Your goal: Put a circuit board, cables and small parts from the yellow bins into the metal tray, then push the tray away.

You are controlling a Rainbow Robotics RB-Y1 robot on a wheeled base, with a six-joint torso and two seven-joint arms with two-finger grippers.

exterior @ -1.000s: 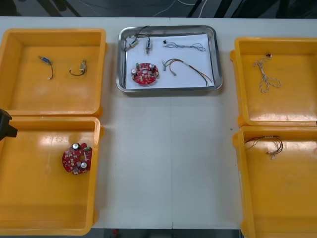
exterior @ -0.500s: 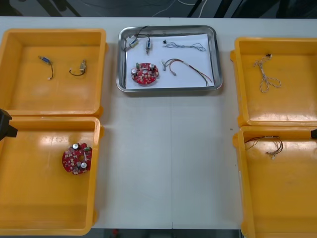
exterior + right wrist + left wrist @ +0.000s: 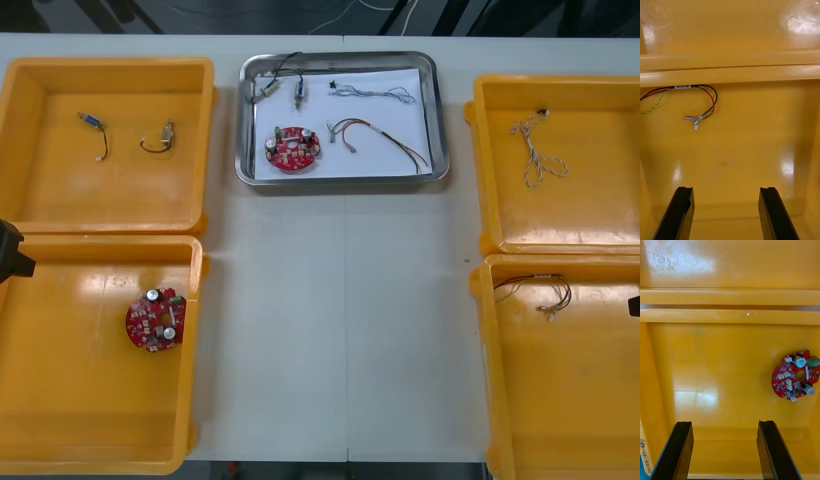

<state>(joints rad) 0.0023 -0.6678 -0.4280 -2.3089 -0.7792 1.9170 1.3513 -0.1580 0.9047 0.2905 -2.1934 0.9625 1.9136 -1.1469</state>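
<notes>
**A:** Where is the left hand seen, and how are its fingers set?

**B:** The left hand is held over the near left bin. Its fingers are spread apart and nothing is gripped between them. A circuit board is seen lying flat on the bin floor, ahead of one finger and apart from it.

**A:** And the right hand?

**B:** The right hand is held over the near right bin, likewise spread and empty. A red and yellow cable is seen looped on the floor of that bin, well ahead of the fingers and close to the far wall.

**A:** What is found in the metal tray?

**B:** The metal tray, white inside, is set at the far middle of the bench, between the far left bin and the far right bin. A second circuit board is laid in it, with a second red and yellow cable just beside. A thin pale cable lies farther back, and small metal parts are placed near the tray's far left corner.

**A:** What is left in the far bins?

**B:** Two loose metal parts are seen in the far left bin. A twisted cable is seen in the far right one.
</notes>
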